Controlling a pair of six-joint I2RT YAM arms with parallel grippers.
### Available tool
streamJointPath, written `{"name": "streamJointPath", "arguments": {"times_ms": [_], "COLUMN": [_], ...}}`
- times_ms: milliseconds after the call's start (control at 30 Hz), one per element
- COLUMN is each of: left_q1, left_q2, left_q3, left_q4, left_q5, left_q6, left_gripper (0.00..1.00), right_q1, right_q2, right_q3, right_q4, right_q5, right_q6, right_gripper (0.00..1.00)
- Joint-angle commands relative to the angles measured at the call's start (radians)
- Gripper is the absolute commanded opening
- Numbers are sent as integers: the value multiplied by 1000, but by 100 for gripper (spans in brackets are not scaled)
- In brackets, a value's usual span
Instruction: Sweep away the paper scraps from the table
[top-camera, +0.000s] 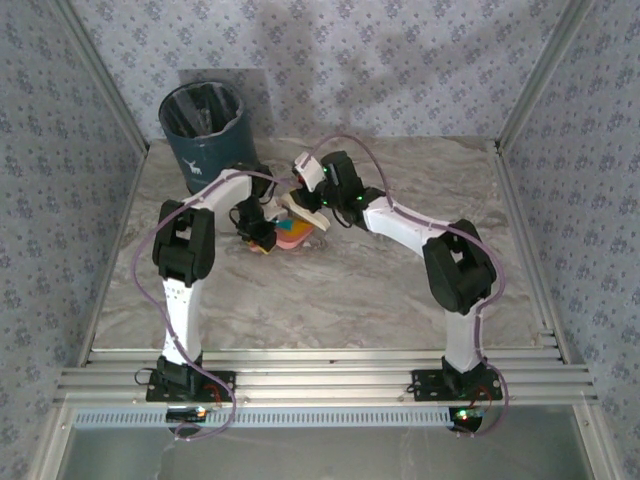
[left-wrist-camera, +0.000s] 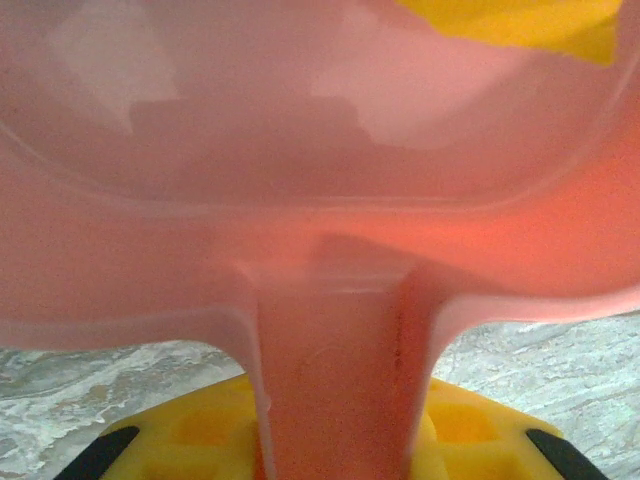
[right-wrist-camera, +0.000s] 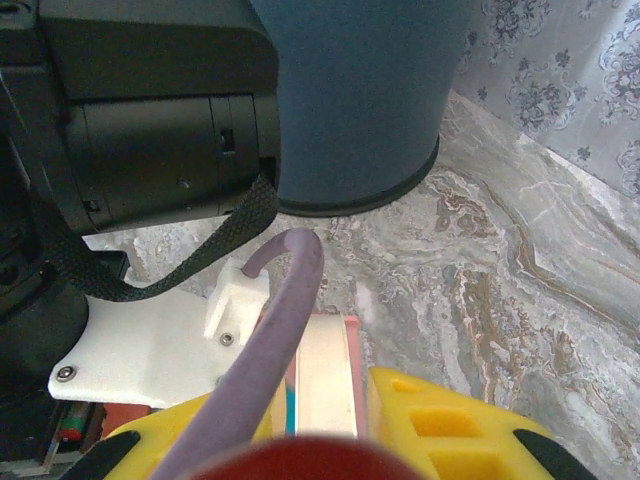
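Two grippers meet over the back of the table (top-camera: 400, 290), near the bin (top-camera: 205, 125). The left gripper (left-wrist-camera: 335, 445) is clenched on the pink dustpan (left-wrist-camera: 320, 150) by its handle. The right gripper (right-wrist-camera: 320, 430) is clamped on a cream tool (right-wrist-camera: 325, 375) just above the dustpan. Of the paper scraps (left-wrist-camera: 520, 25), one orange bit, not certainly a scrap, sits at the dustpan's far end, ahead of the left gripper.

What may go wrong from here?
The right gripper is right beside the left arm's black wrist; they may collide. The left gripper holds the pink dustpan only by its narrow handle; it may twist or slip. The blue bin stands close to both arms and may be knocked over.
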Motion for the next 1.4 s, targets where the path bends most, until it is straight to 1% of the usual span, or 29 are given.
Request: {"name": "streamJointPath", "arguments": {"times_ms": [0, 167, 400, 467, 633, 733, 833, 900, 1133, 1367], "left_q1": [-21, -30, -38, -41, -52, -56, -57, -57, -58, -69], "left_q2": [-38, -71, -110, -120, -141, -148, -168, -184, -229, -241], "left_q3": [-32, -70, -109, -122, -148, -163, -178, -185, -223, -272], "left_q4": [-45, -38, -40, -40, -50, -59, -59, -59, -55, -48], "left_q5": [0, -3, -17, -15, -11, -15, -19, -19, -15, -10], "left_q6": [8, 7, 3, 4, 6, 6, 5, 7, 7, 4], "left_gripper": [0, 0, 0, 0, 0, 0, 0, 0, 0, 0], "right_q1": [38, 41, 52, 57, 63, 58, 52, 46, 34, 30], "right_q2": [-86, -122, -188, -210, -235, -232, -210, -194, -142, -120], "right_q3": [-16, -32, -78, -96, -119, -126, -108, -103, -86, -88], "right_q4": [53, 57, 70, 73, 47, 44, 3, -9, -61, -95], "right_q5": [-24, -33, 27, 78, 260, 371, 452, 469, 468, 435], "right_q6": [31, 46, 43, 36, 19, 19, 22, 27, 77, 97], "right_gripper": [0, 0, 0, 0, 0, 0, 0, 0, 0, 0]}}
